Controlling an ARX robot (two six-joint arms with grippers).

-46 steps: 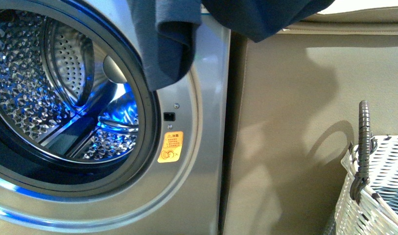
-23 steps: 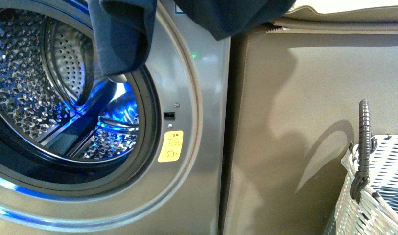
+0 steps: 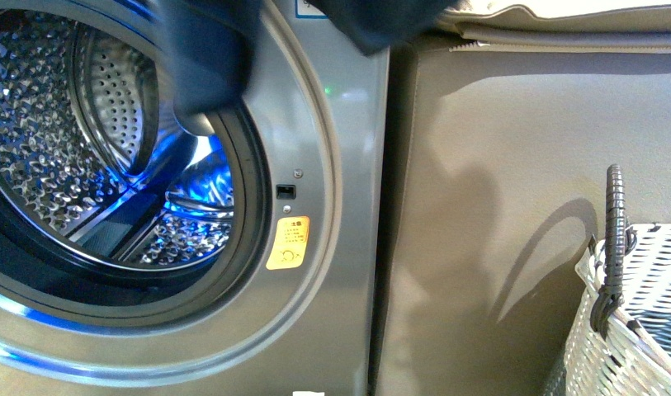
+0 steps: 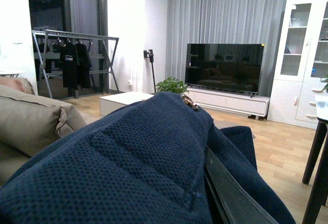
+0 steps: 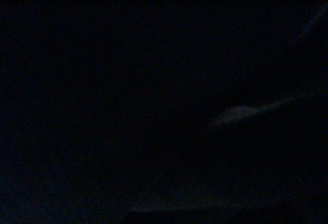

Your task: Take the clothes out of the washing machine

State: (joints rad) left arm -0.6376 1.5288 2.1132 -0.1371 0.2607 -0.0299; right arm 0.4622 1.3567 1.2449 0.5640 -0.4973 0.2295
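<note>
Navy clothes [image 3: 208,58] hang over the washing machine's [image 3: 348,165] port, outside the drum [image 3: 68,165].

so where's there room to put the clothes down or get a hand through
Free: the drum, bare below the clothes hanging across the port's top; the basket mouth, lower right, looks open. Crowded: the port's top.
</note>
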